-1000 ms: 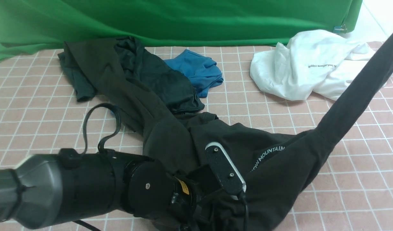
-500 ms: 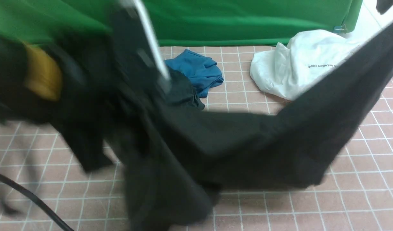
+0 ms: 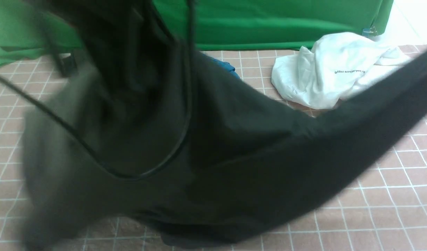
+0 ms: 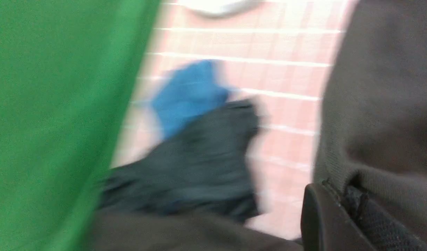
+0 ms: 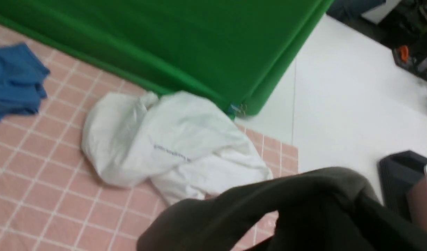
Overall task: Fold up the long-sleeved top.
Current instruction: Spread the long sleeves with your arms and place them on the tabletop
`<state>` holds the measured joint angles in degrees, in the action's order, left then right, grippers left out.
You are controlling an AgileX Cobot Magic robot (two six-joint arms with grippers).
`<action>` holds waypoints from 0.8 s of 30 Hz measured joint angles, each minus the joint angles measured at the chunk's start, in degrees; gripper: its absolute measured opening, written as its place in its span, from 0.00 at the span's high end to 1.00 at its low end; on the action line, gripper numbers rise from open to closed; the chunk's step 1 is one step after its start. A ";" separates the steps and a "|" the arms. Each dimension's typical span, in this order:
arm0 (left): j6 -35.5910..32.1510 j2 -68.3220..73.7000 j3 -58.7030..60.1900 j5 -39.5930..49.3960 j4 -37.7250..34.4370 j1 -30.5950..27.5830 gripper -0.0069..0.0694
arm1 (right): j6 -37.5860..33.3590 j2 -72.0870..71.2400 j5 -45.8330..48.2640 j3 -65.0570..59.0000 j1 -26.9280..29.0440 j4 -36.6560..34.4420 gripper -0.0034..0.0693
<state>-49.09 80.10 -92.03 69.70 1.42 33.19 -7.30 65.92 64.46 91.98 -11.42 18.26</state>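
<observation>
The long-sleeved top [image 3: 234,150], brownish-black knit, hangs blurred in the air across the front view, from the upper left to the right edge. My left gripper [image 4: 349,195] is shut on a ribbed edge of the top [image 4: 380,115], which is pinched against its dark finger [image 4: 325,216]. In the right wrist view the top [image 5: 304,205] drapes over my right gripper and hides its jaws; only one dark finger [image 5: 396,181] shows. A stretched sleeve [image 3: 401,90] runs up toward the right arm, which is outside the front view.
A white tee [image 3: 325,76] lies crumpled at the back right of the pink checked mat [image 3: 391,209]. A blue garment [image 4: 189,94] and a greenish-black shirt [image 4: 199,174] lie near the green backdrop [image 3: 269,24]. A black cable [image 3: 147,170] loops before the top. White floor [image 5: 339,104] lies past the mat.
My left arm has swung from low at the front up to the upper left, its gripper closing on the top. The top has come up off the mat.
</observation>
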 joint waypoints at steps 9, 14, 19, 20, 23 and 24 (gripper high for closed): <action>-7.67 18.67 2.43 -16.41 -22.72 -16.59 0.78 | 1.61 0.11 -7.25 -12.40 0.29 3.34 0.88; -7.35 21.84 2.67 -16.45 -23.74 -16.92 0.51 | 1.62 0.13 -10.82 -14.55 0.29 2.62 0.88; 0.43 18.19 2.73 -16.40 -21.43 -16.92 0.13 | 1.32 0.13 -12.00 -14.59 0.29 2.29 0.88; 2.71 16.38 2.73 -16.20 -20.90 -16.92 0.12 | 1.26 0.13 -12.02 -14.59 0.29 2.29 0.88; 13.54 9.46 4.16 -15.82 -19.35 -14.94 0.24 | 1.26 0.13 -12.07 -14.59 0.29 2.16 0.88; 14.97 7.36 5.05 -16.41 -19.05 -13.92 0.29 | 1.26 0.13 -12.07 -14.59 0.29 1.90 0.88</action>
<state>-34.12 87.46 -86.98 53.29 -17.64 19.27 -6.03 66.05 52.39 77.39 -11.13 20.16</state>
